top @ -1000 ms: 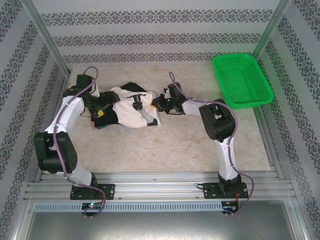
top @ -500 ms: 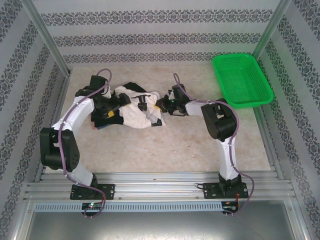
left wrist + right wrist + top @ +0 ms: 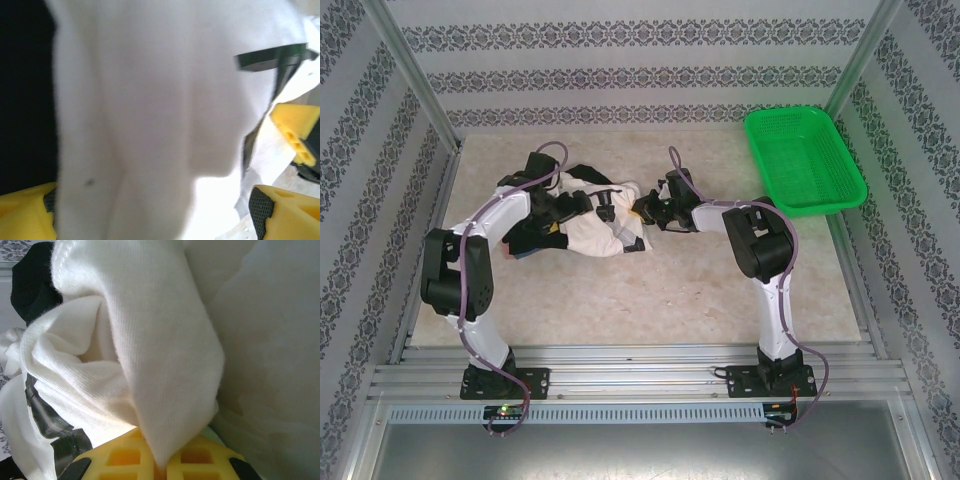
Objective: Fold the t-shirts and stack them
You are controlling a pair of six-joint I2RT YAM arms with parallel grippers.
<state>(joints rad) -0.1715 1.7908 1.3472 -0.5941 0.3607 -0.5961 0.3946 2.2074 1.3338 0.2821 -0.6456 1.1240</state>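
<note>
— Where do the shirts lie, looking out from our side of the table?
— In one crumpled heap about mid-table, between our two arms. The cream t-shirt lies on top and toward us. The black t-shirt shows at the heap's far edge.
— And our right gripper?
— It is at the heap's right end, jaws closed on a fold of the cream cloth that rises straight up from between them.
— Our left gripper?
— Over the heap's left part, jaws spread wide. Cream cloth lies between them, not pinched.
— Farther off?
— The green basket sits in the far right corner, well apart from the heap.
</note>
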